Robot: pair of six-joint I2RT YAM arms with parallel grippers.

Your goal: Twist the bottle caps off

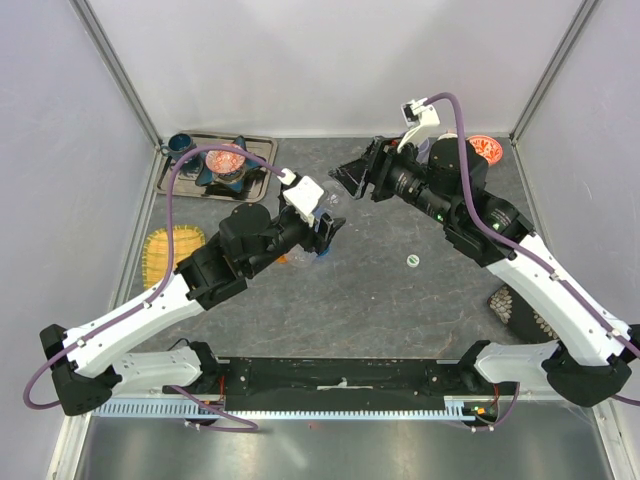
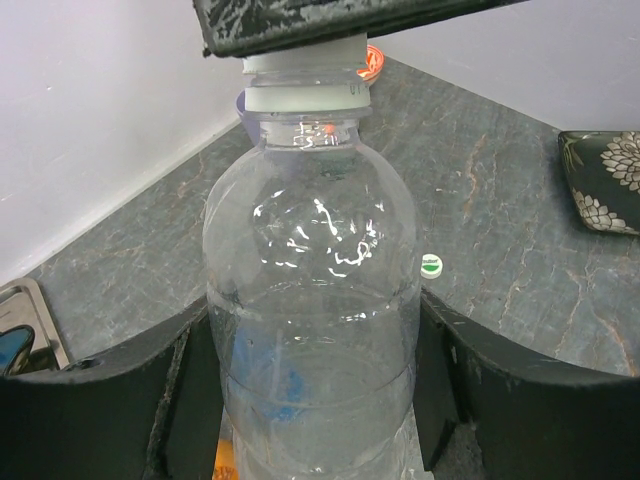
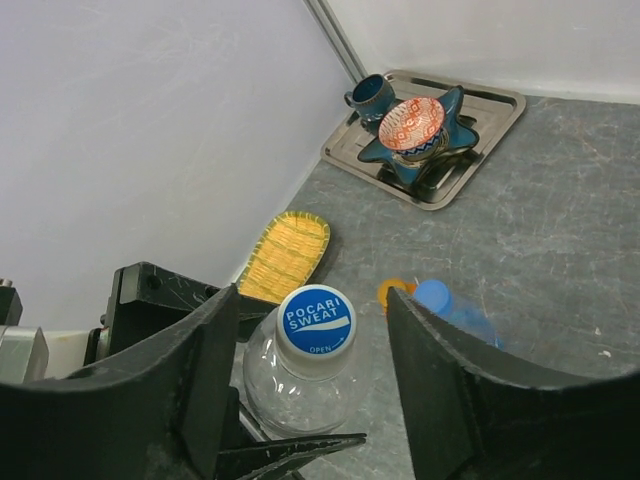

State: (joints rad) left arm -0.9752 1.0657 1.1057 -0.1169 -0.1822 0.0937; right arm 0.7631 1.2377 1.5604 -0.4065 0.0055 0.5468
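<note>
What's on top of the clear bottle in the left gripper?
The bottle's blue-topped cap, in place, between the right gripper's open fingers. Left wrist view shows only its white skirt; a finger hides the top.

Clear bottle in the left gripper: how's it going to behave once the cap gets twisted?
The clear bottle looks thin-walled, so it may dent under the left gripper. Its glossy sides look slippery; it could spin in the grip. Held low while the cap sits high, it might tilt.

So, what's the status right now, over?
Left end effector shut on clear bottle. Right end effector open, straddling its cap. Loose cap lies aside.
</note>
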